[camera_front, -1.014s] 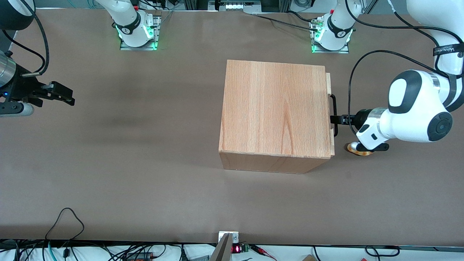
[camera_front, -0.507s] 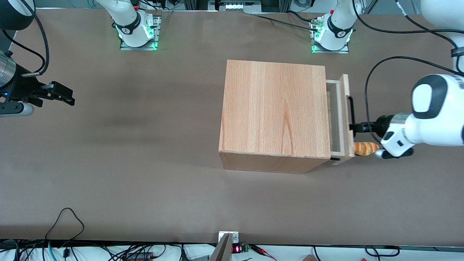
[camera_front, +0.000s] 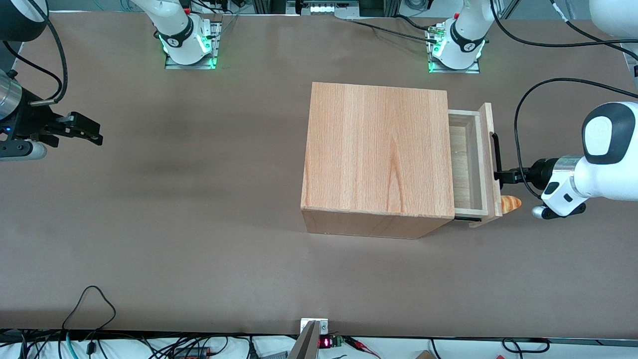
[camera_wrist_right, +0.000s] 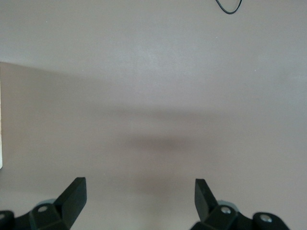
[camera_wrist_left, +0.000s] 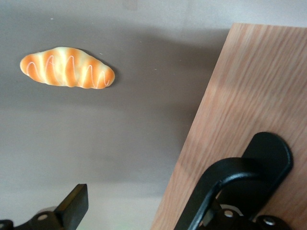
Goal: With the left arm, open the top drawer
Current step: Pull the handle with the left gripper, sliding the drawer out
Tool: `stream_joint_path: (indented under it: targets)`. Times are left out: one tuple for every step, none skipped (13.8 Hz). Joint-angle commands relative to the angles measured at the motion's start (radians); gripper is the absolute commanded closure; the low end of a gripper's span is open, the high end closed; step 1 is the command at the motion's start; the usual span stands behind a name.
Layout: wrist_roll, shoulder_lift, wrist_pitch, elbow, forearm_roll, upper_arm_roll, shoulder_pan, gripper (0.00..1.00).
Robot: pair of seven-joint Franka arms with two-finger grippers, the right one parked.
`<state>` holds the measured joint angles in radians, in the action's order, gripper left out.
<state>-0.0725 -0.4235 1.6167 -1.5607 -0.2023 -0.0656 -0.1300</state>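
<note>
On the working arm's end of the table, front view, we see the top drawer (camera_front: 468,164) partly pulled out of the cabinet (camera_front: 379,154); more travel remains. Its handle (camera_front: 496,155) runs crosswise, facing the left arm (camera_front: 593,164).

At the wrist, our gripper (camera_wrist_left: 144,211) hooks that handle; its jaws are open. A bread roll (camera_wrist_left: 67,67) lies nearby.

top drawer (camera_front: 468,167) partly inside cabinet (camera_front: 376,159), gripper (camera_front: 500,175) at handle

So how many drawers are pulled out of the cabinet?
1. The top drawer sticks out of the cabinet toward the working arm's end, with the gripper at its black handle. Any lower drawers are hidden from here.
</note>
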Motion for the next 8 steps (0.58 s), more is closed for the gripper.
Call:
stream_joint_path:
  targets:
    - [-0.01,-0.032,-0.008,0.06,0.046,-0.002,-0.002,0.0]
    - [-0.01,-0.031,-0.012,0.064,0.047,0.0,-0.002,0.0]
    - [-0.01,-0.031,-0.015,0.064,0.05,0.0,-0.003,0.0]
    - [-0.01,-0.029,-0.014,0.064,0.069,0.0,-0.005,0.0]
    - [-0.01,-0.029,-0.014,0.064,0.081,-0.002,-0.004,0.0]
    - [-0.01,-0.027,-0.014,0.065,0.083,-0.002,-0.004,0.0]
    - [-0.01,-0.026,-0.015,0.068,0.083,0.0,-0.005,0.0]
    - [-0.009,-0.026,-0.015,0.073,0.083,0.0,-0.007,0.0]
